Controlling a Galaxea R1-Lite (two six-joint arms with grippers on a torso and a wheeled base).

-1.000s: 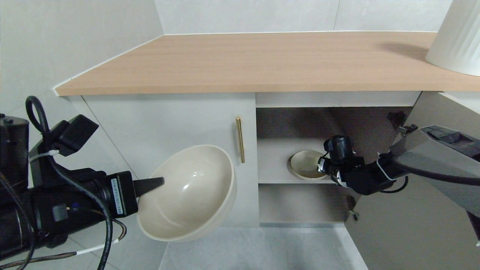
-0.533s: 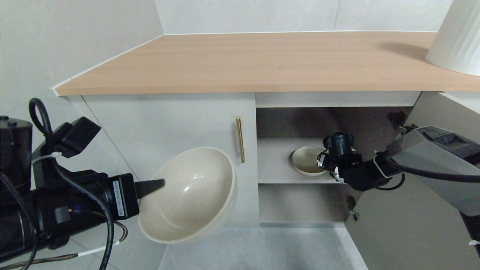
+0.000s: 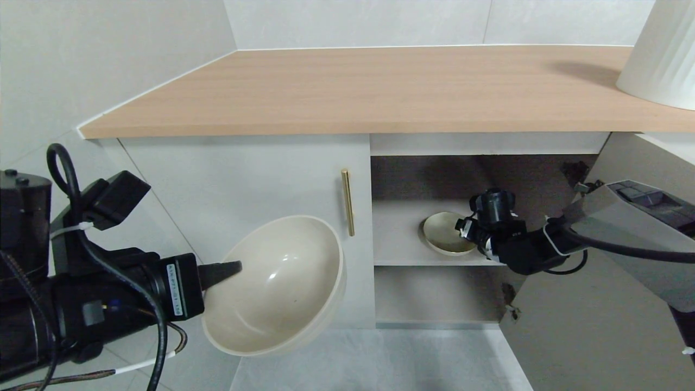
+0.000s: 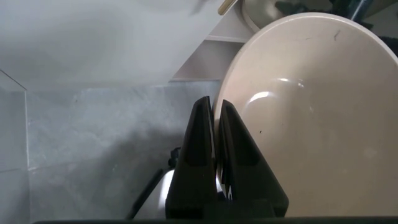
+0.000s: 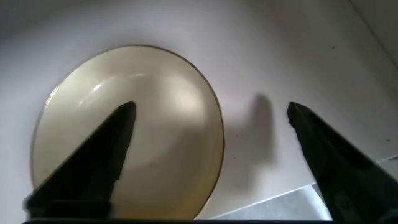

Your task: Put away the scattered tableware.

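L gripper (image 4: 212, 106) pinches big bowl (image 4: 311, 112) rim; R gripper (image 5: 210, 112) spread over dish (image 5: 161, 106) on shelf (image 3: 396, 233).

Large bowl (image 3: 277, 282): smooth cream glaze, glossy (bright highlights on the inner wall). Small dish (image 3: 446, 234) on the shelf (image 3: 396, 236): same glossy glaze. Worktop (image 3: 380, 87): wood-grain, matt. Cabinet door (image 3: 244, 179): smooth, matt pale grey. Handle (image 3: 347, 202): polished brass-coloured metal. Left tool (image 4: 214, 102): matt black, plastic-looking.

Left gripper (image 4: 214, 106) clamped on bowl (image 4: 311, 112); right gripper (image 5: 208, 115) spread wide, arm outstretched.
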